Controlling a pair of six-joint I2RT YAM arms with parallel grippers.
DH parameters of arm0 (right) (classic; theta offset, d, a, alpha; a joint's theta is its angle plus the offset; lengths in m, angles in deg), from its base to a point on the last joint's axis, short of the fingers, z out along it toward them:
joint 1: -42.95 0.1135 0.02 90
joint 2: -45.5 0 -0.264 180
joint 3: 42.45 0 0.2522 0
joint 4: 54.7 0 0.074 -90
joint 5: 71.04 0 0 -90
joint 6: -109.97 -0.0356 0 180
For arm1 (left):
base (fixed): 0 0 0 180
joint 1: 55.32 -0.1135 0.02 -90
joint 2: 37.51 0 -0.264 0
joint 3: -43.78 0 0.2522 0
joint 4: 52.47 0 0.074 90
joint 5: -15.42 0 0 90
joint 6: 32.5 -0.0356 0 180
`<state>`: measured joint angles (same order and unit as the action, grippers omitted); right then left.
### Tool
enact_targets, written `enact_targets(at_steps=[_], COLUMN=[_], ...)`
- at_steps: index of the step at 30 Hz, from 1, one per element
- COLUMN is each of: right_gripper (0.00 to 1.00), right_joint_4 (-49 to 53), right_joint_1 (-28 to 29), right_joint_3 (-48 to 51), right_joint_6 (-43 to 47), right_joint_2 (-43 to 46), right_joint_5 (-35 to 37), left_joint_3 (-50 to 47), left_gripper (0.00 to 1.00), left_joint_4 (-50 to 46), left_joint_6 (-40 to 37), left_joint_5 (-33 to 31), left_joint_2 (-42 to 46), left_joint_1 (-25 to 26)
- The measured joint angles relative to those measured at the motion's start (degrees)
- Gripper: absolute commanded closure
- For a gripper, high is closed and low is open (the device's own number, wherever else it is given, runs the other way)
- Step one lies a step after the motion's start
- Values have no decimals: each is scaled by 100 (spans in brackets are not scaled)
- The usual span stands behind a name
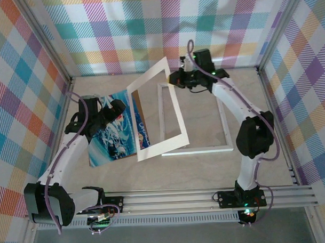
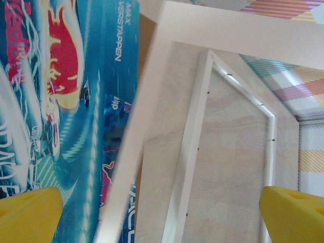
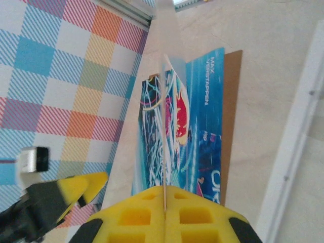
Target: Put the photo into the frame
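Mat [image 1: 163, 146]: cream cardboard with a window, held up on a tilt at the centre of the top view. It stands between the photo and the frame. In that view it overlaps the photo's right edge and the frame's left rail.
Backing board [image 3: 233, 111]: plain brown and flat on the table under the photo. A strip of it shows along one long side of the print.
Photo [image 1: 112, 142]: blue, teal and white print with red marks and the lettering "MAX VERSTAPPEN". It lies at the left centre of the top view, outside the frame and partly under the left arm.
Frame [image 1: 206, 150]: thin white rectangle, flat on the table at the right centre of the top view. Bare table shows through its opening.
Right gripper [image 3: 164, 202]: yellow pads pressed together on the mat's thin edge. In the top view it sits at upper centre, on the mat's right side near the upper corner.
Left gripper [image 2: 162, 217]: fingers spread wide and holding nothing. It hangs above the photo's right portion, beside the mat.
Table [image 1: 207, 173]: pale beige surface with a faint grain.
Walls [image 1: 148, 26]: pastel plaid cloth on three sides, in metal posts.
Rail [image 1: 181, 198]: aluminium, along the bottom of the top view, carrying both arm bases.
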<state>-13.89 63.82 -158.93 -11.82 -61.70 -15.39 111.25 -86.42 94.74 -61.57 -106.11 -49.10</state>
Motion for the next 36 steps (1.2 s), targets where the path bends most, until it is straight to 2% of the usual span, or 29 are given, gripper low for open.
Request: enact_targets(at_steps=[7, 13, 19, 27, 36], right_gripper=[100, 100, 100, 100, 100], right_joint_4=[479, 664, 927, 1447, 1862], right_joint_1=[-946, -1805, -2356, -2465, -2505], right_joint_3=[389, 518, 516, 479, -188], right_joint_6=[271, 400, 737, 1266, 1609], right_joint_2=[634, 649, 468, -293, -1016], right_joint_5=[-962, -1705, -2039, -1816, -986], left_joint_3=[-367, -313, -197, -72, -46], left_gripper=[0, 0, 0, 0, 0], left_joint_4=[444, 697, 804, 988, 1010], left_joint_6=[236, 195, 66, 39, -17], left_joint_5=[138, 175, 199, 282, 361], left_joint_2=[-358, -599, -1088, -1572, -1773], left_joint_1=[92, 459, 822, 1123, 1128])
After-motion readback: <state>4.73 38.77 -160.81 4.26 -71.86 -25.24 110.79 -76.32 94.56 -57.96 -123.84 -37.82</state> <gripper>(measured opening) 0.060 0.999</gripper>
